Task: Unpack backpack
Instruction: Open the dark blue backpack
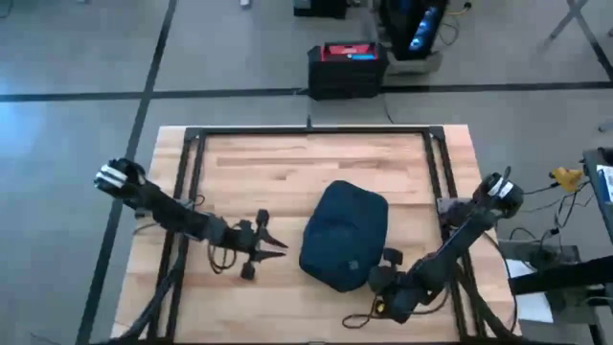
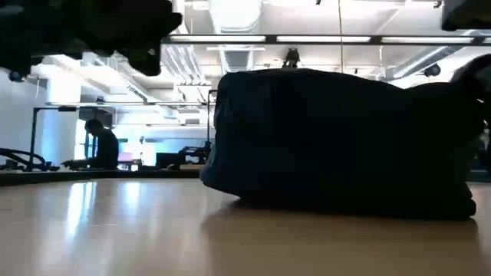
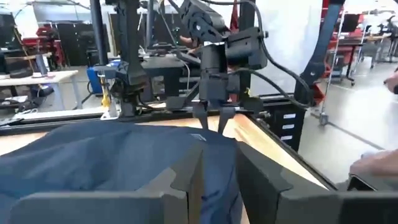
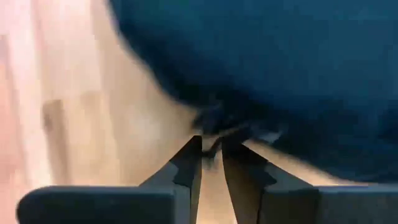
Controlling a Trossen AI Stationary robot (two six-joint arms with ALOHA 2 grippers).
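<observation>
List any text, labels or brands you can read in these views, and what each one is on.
None can be read.
Backpack: a small light logo patch near its lower edge, too small to read.
Black case with a red top on the floor beyond the table: label markings, too blurred to read.

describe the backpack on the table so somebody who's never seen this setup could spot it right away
Start at the light wooden table with the black frame, seen from above. Slightly right of its middle, between the two dark arms, lies the backpack, a rounded dark navy fabric bag with a small light patch. It is the only soft item on the table, and the right gripper has its fingertips at the bag's edge.
</observation>
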